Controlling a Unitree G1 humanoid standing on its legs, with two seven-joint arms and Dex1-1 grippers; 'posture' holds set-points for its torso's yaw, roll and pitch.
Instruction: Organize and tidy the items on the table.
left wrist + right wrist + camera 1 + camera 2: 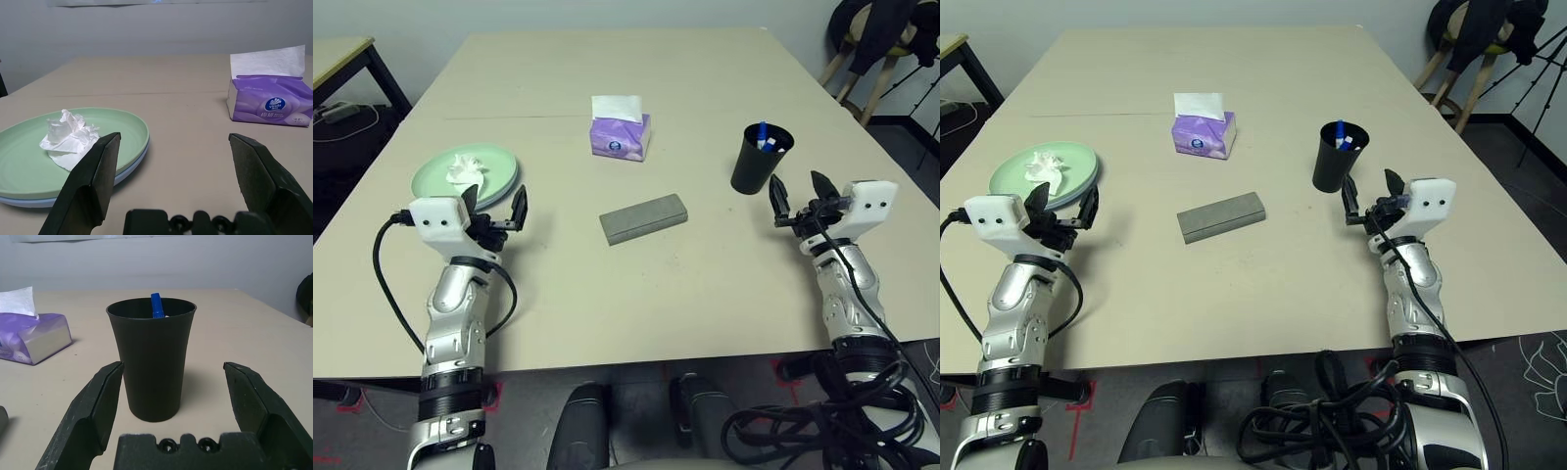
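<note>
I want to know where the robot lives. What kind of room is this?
Probably an office or lab room. There is a big beige table, a cup holding pens, a tissue box, and a smaller desk with cables beside it.

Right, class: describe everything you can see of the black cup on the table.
The black cup is a plain matte tumbler, plastic-looking, widening toward its rim. It stands upright on the beige table, on the robot's right side. Blue-capped pens stick up inside it. The right gripper sits just before it, open and not touching.
</note>
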